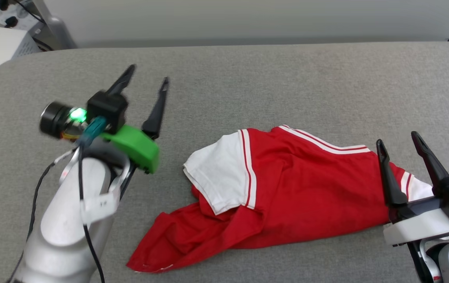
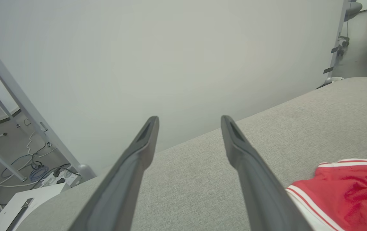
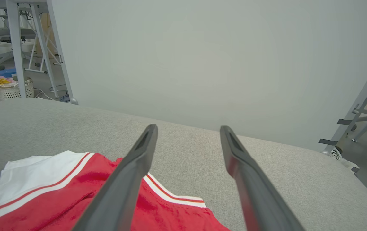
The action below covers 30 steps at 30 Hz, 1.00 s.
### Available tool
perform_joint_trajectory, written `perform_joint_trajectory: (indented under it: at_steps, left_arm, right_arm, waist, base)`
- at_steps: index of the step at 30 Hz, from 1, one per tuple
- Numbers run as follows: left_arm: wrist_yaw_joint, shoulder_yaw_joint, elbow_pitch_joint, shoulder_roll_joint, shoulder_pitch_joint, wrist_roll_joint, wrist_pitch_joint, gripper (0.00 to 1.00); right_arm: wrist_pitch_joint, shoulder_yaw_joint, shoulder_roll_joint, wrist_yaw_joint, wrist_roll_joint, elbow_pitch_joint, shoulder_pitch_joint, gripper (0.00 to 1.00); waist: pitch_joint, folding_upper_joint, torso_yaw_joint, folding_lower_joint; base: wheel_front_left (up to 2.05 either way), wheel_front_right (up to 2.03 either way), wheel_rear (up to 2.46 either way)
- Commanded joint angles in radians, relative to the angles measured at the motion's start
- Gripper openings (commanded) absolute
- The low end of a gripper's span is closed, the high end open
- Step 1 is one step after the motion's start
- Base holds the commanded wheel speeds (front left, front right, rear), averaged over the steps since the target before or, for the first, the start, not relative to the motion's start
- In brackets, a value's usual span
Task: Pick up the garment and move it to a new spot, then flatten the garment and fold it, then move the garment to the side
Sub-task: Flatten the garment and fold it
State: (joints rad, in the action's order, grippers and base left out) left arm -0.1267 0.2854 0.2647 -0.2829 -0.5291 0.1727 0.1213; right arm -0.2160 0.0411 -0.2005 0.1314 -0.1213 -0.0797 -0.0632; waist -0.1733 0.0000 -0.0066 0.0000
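Note:
The garment (image 1: 287,188), a red jersey with white sleeves and striped trim, lies crumpled on the grey padded table (image 1: 248,78), right of centre. Its number is hidden in the folds. My left gripper (image 1: 147,76) hovers open to the left of it, fingers pointing away, nothing between them. My right gripper (image 1: 399,137) stands open over the garment's right end, also holding nothing. In the left wrist view the garment (image 2: 353,192) shows at the lower right, beside the open left gripper (image 2: 189,120). The right wrist view has the garment (image 3: 58,195) below the open right gripper (image 3: 188,128).
A pale wall (image 3: 202,64) runs just behind the table's far edge. Metal table legs (image 2: 26,112), cables and a power strip (image 2: 58,178) sit off the left end. A white basket (image 3: 10,91) stands on the floor beyond.

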Motion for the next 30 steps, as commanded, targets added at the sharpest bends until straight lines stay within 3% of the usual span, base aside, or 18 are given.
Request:
perform_joint_trajectory:
  at_steps: [1,9,14,24,30]
  left_arm:
    - [-0.003,0.053,0.005,-0.021,-0.055,0.053,-0.037,1.0]
    - [-0.004,0.385,-0.004,-0.164,-0.33,0.45,-0.457,1.0]
    - [-0.004,0.565,-0.024,-0.21,-0.483,0.589,-0.648,1.0]
    - [-0.004,0.892,0.003,-0.223,-0.725,0.737,-0.849,1.0]
    - [-0.004,0.986,0.047,-0.233,-0.765,0.751,-0.883,1.0]
  right_arm:
    - [-0.008,0.006,0.001,-0.001,0.009,0.002,-0.007,1.0]
    - [-0.016,0.035,0.005,-0.001,0.03,0.021,-0.052,1.0]
    - [-0.023,0.051,0.009,-0.001,0.035,0.033,-0.091,1.0]
    - [-0.039,0.111,0.02,-0.001,0.046,0.064,-0.188,1.0]
    - [-0.044,0.137,0.027,-0.001,0.043,0.078,-0.246,1.0]
  waist:
    - [-0.026,0.0,-0.025,0.0]
    - [-0.093,0.0,-0.072,0.0]
    - [-0.144,0.0,-0.097,0.0]
    - [-0.26,0.0,-0.153,0.0]
    - [-0.311,0.0,-0.185,0.0]
  base:
    - [0.0,0.0,0.0]
    - [0.0,0.0,0.0]
    - [0.0,0.0,0.0]
    - [0.0,0.0,0.0]
    - [0.0,0.0,0.0]
